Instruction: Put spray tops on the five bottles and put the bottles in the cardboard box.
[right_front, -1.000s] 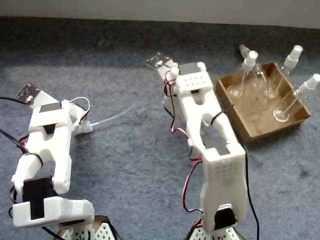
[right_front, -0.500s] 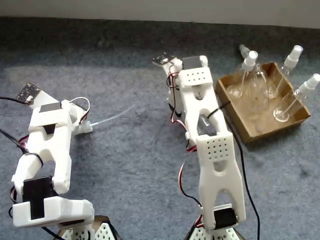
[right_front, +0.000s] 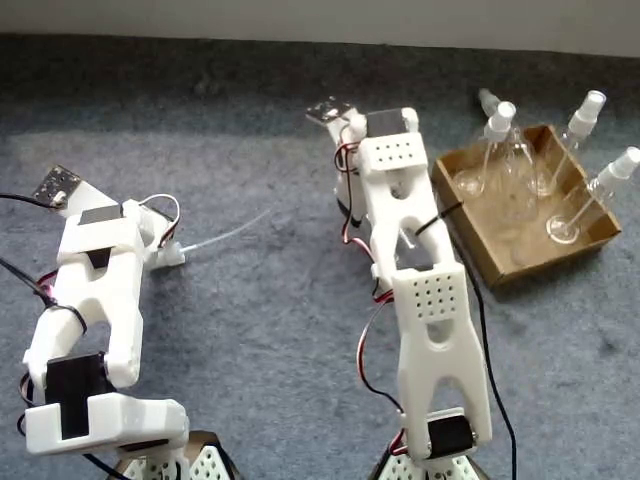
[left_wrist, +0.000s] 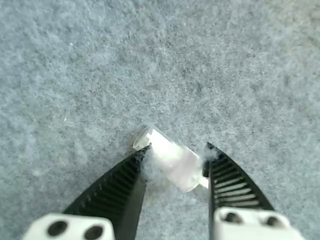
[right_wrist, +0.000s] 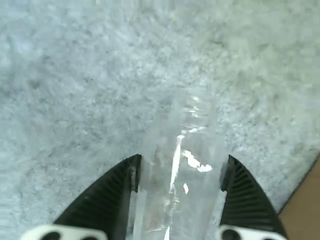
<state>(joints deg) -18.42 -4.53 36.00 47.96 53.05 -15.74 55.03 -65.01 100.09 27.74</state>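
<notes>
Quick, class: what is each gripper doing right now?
Left gripper: part open over the spray top.
Right gripper: closed on a clear bottle.

Grey fuzzy carpet across most of the high view, darker shaded band of it along upper frame, pale wall strip at top edge, same carpet close-up in both wrist views

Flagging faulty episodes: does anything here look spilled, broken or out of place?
Nothing stands out. Four capped bottles sit in the cardboard box; the left gripper is over a spray top, the right gripper holds an uncapped bottle.
</notes>
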